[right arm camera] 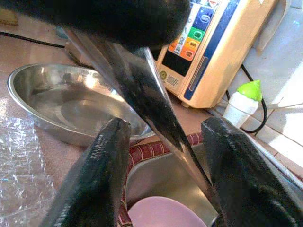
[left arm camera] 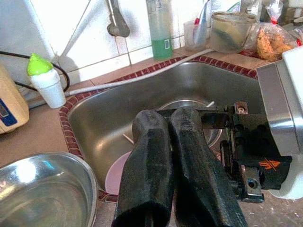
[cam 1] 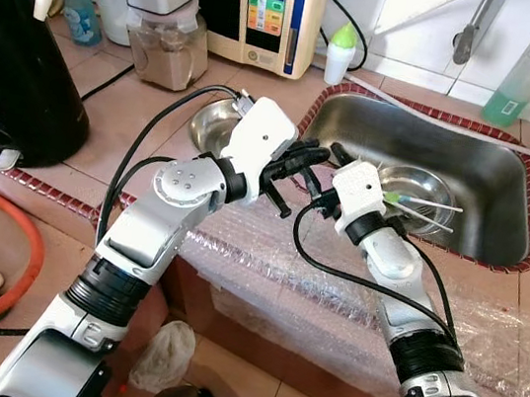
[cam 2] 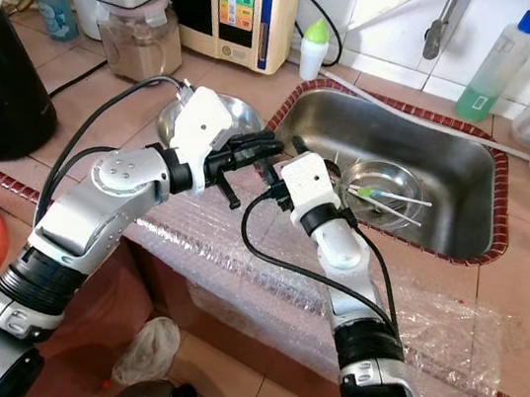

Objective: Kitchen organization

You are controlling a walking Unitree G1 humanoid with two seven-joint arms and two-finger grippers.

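Note:
My left gripper (cam 1: 313, 156) reaches over the near left corner of the steel sink (cam 1: 504, 199), its fingers (left arm camera: 156, 161) pressed shut. A flat metal utensil (right arm camera: 142, 90), blade-like, comes out from under them and passes between the fingers of my right gripper (right arm camera: 170, 125). That gripper is open around the utensil and meets the left one from the sink side (cam 1: 327, 173). A steel bowl (cam 1: 208, 122) sits on the counter just left of the sink. A pink plate (right arm camera: 163, 213) lies in the sink below the grippers.
A steel dish with thin sticks (cam 1: 416, 199) lies in the sink. Bubble wrap (cam 1: 331, 288) covers the counter's front edge. Behind stand a blender (cam 1: 165, 34), a water machine (cam 1: 268, 9), a green-capped bottle (cam 1: 340, 52) and a soap bottle (cam 1: 523, 77). A black kettle (cam 1: 16, 61) stands at the left.

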